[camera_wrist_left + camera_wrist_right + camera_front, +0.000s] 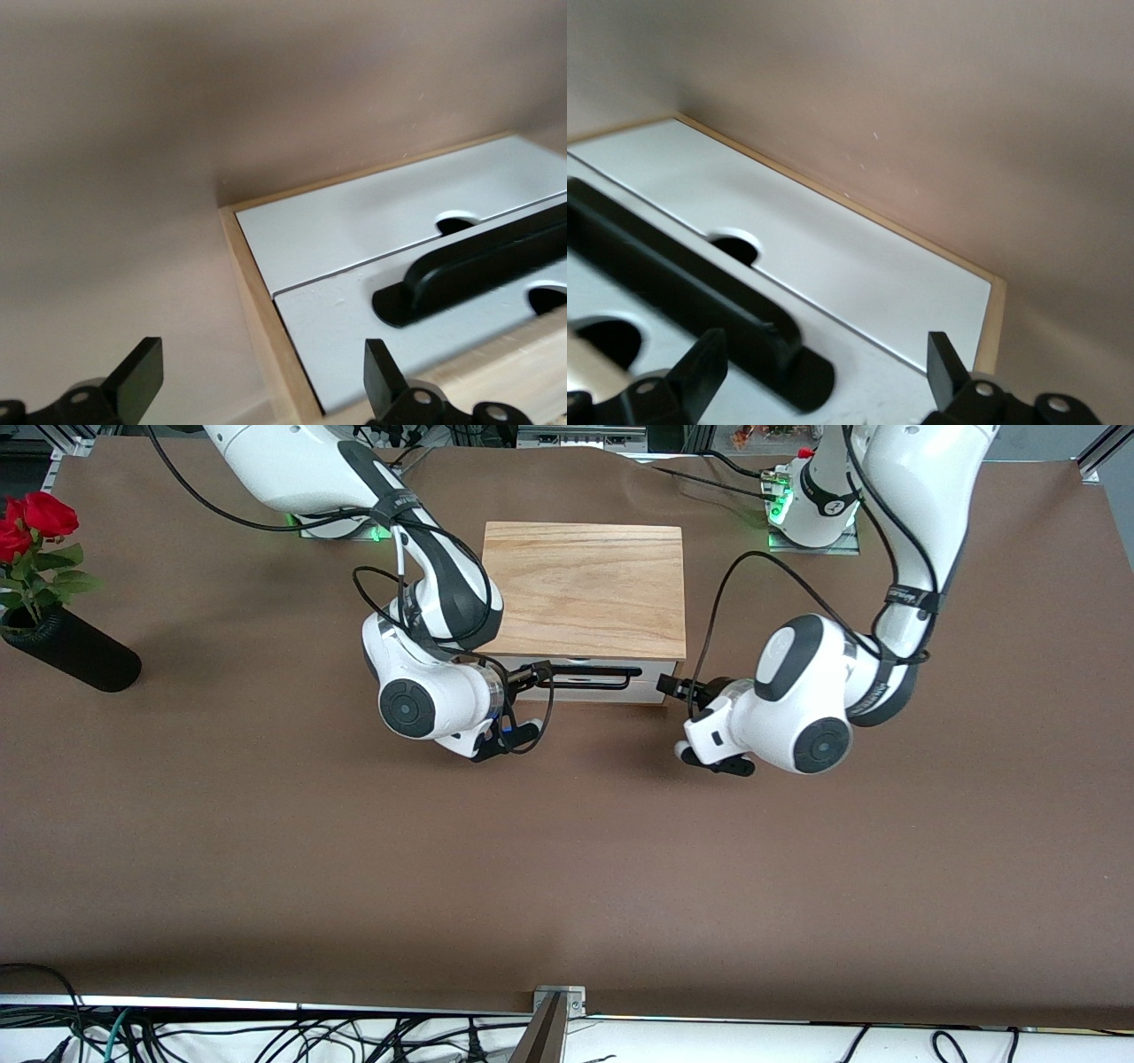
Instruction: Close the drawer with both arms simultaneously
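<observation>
The light-oak box [585, 589] stands mid-table between the arms' bases. Its drawer [589, 694] has a white front and a black bar handle [594, 678] and faces the front camera; it looks about flush with the box. My right gripper [534, 677] is open in front of the drawer, and one end of the handle [682, 274] lies between its fingers [704, 367]. My left gripper [666, 687] is open at the box's corner toward the left arm's end. Its fingers [381, 376] straddle the wooden side edge [266, 328] beside the drawer front [354, 328].
A second white panel [354, 221] lies next to the drawer front on the box face. A black vase with red roses [71, 657] lies at the right arm's end of the table. Brown table surface [567, 868] stretches from the box toward the front camera.
</observation>
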You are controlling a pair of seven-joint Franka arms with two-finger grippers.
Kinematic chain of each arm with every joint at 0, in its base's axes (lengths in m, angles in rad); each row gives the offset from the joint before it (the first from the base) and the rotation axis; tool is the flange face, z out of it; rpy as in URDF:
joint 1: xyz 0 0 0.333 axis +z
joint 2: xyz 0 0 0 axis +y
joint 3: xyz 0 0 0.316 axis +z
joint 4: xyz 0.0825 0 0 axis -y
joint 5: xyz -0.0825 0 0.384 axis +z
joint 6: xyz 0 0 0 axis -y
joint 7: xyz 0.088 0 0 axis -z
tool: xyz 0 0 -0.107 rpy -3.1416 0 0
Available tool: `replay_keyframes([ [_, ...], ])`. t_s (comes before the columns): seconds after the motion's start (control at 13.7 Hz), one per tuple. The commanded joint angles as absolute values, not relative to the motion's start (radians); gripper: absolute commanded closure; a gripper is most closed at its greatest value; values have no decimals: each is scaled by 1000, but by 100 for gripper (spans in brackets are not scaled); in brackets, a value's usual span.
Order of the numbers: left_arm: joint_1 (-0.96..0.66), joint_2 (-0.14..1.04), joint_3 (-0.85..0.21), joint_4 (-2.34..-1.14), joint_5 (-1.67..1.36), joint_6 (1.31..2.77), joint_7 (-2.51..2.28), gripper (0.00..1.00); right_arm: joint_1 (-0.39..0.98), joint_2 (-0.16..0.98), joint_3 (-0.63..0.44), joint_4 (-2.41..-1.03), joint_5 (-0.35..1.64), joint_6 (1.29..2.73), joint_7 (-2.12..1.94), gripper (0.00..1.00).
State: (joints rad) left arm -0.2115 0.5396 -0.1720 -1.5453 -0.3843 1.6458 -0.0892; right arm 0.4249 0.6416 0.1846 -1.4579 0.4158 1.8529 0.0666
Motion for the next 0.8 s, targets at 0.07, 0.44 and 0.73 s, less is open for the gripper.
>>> replay_keyframes([
  [0.07,-169,457,-170,-1467,-229,1611,-74,0,414,629,127,-1307,329,1809,55,0],
  [0.44,-130,390,-150,-1326,-28,1551,-80,0,309,601,60,-1241,219,1773,52,0],
  [0.73,-86,336,-152,-1239,142,1465,-87,0,227,558,14,-1241,169,1772,54,0],
])
